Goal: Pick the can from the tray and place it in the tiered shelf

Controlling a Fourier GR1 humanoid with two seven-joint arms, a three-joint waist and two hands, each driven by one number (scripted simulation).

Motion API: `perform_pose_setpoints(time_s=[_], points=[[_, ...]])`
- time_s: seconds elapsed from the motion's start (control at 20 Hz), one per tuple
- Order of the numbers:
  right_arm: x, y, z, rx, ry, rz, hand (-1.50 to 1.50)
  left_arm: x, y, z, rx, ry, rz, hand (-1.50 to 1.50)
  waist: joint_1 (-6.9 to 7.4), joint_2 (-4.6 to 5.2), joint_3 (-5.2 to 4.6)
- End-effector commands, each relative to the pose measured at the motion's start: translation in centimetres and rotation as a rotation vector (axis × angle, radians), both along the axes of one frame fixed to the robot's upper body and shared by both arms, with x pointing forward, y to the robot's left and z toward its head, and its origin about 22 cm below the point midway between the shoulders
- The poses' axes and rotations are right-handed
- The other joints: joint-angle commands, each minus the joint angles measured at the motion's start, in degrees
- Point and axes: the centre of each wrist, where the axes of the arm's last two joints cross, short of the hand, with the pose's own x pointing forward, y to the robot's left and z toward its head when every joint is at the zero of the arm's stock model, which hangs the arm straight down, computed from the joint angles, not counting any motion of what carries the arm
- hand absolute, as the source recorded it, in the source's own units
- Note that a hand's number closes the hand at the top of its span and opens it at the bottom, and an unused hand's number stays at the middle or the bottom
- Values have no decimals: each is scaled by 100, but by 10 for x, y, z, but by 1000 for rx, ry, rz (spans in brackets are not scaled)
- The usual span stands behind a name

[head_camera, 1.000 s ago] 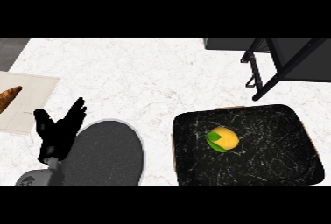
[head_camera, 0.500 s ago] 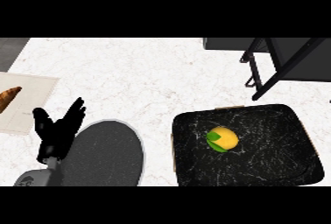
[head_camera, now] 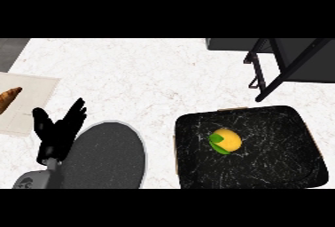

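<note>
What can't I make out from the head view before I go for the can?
- Right hand: not in the head view.
- Tiered shelf: cut off by the top and right edges, so its tiers are unclear.
- Can on the tray: seen from above, sides hidden.
- Brown item: cut by the left edge.
- Left hand: open, lower left.

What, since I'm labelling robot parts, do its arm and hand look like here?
Only the left hand shows: matte black, with slim tapering fingers and a thumb. It joins a rounded light-grey forearm bearing a small dark marking. No cables are visible.
</note>
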Motion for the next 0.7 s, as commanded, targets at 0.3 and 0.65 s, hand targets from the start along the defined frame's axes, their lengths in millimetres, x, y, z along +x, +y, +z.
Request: perform_pose_setpoints(time_s=[0.3, 0.65], points=[[-65, -76, 10, 165, -85, -308, -150, -4, -2, -11, -20, 62, 6, 0, 36, 80, -23], [-111, -125, -15, 216, -61, -275, -150, -7, -10, -7, -6, 61, 2, 0, 9, 64, -6]])
